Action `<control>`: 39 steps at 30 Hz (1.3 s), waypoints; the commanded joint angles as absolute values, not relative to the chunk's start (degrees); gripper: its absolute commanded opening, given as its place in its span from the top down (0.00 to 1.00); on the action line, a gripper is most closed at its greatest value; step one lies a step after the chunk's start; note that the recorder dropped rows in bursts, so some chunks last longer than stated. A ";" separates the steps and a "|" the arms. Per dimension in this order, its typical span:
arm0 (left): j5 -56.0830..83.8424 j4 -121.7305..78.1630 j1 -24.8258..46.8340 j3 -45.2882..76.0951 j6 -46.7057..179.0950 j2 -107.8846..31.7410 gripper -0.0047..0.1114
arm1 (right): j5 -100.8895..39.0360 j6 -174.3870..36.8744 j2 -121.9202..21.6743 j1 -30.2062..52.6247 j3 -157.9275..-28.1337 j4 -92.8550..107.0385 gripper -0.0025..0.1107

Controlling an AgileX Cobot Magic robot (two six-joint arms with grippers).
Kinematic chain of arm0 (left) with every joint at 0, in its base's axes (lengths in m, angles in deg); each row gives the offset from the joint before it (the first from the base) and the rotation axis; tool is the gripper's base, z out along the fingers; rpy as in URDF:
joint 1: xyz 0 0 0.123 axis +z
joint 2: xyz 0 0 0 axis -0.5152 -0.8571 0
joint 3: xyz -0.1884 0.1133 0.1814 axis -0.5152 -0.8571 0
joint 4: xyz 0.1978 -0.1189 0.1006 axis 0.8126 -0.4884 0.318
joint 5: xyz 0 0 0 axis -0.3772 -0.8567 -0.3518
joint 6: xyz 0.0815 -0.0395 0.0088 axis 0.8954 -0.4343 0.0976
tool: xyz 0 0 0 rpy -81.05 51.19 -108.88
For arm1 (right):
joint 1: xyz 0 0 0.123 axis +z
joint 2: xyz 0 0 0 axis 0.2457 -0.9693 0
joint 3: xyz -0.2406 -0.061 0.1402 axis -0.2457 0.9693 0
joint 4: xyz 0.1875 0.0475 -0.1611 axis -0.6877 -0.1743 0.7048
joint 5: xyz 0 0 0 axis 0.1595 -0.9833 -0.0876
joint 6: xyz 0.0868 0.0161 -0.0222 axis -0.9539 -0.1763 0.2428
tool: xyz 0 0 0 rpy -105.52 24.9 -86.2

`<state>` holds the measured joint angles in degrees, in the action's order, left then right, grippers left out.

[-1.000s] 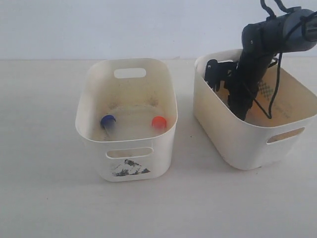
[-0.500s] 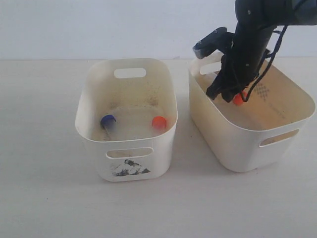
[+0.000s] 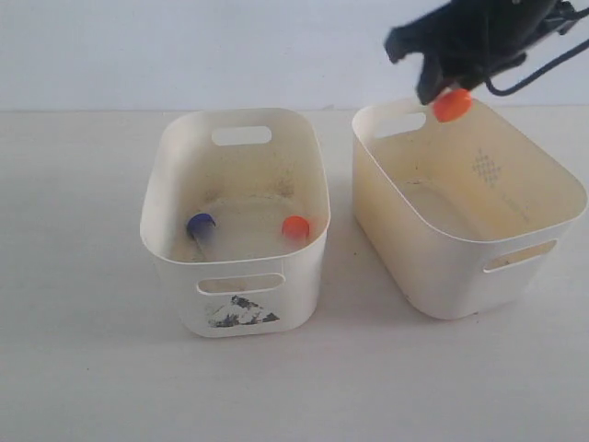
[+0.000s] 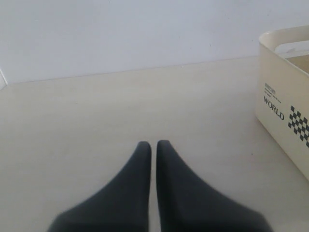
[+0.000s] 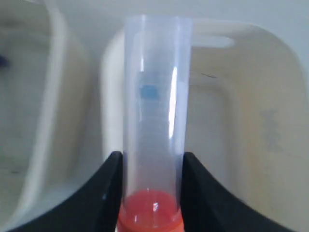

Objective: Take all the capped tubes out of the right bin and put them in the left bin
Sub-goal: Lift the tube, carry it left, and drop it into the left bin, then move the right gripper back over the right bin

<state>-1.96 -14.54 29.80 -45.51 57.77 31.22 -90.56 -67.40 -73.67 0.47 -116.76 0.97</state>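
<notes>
Lifted since a moment ago, my right fingers clamp the clear plastic tube with orange-red cap above the rim of the cream rounded plastic bin, clearing it for the whitish stickered plastic bin. The exterior and right wrist views show the grip; my left fingers sit together, idle.

The pale table carries 2 bins, the left bin and the right bin, standing slightly apart.

Bright diffuse light, faint soft shadows, right hand motion-blurred, glare streak on tube
</notes>
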 commanded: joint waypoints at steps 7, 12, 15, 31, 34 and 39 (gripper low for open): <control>-1.10 -14.93 29.86 -45.29 57.11 31.33 0.92 | -80.15 -66.69 -78.04 15.28 -116.80 -13.92 0.98; -1.10 -14.93 29.86 -45.29 57.11 31.33 0.92 | -79.53 -67.44 -82.93 17.73 -116.80 -13.92 0.81; -1.10 -14.93 29.86 -45.29 57.11 31.33 0.92 | -79.43 -67.44 -84.12 17.73 -116.80 -15.12 0.48; -1.10 -14.93 29.86 -45.29 57.11 31.33 0.92 | -96.26 -67.44 -81.53 3.18 -127.96 -4.88 0.62; -1.10 -14.93 29.86 -45.29 57.11 31.33 0.92 | -100.57 -67.71 -81.64 0.76 -128.13 5.85 0.62; -1.10 -14.93 29.86 -45.29 57.11 31.33 0.92 | -100.89 -65.49 -83.29 0.01 -127.88 9.92 0.62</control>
<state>-1.96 -14.54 29.80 -45.51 57.77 31.22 -100.40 -67.26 -82.43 0.30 -127.91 8.26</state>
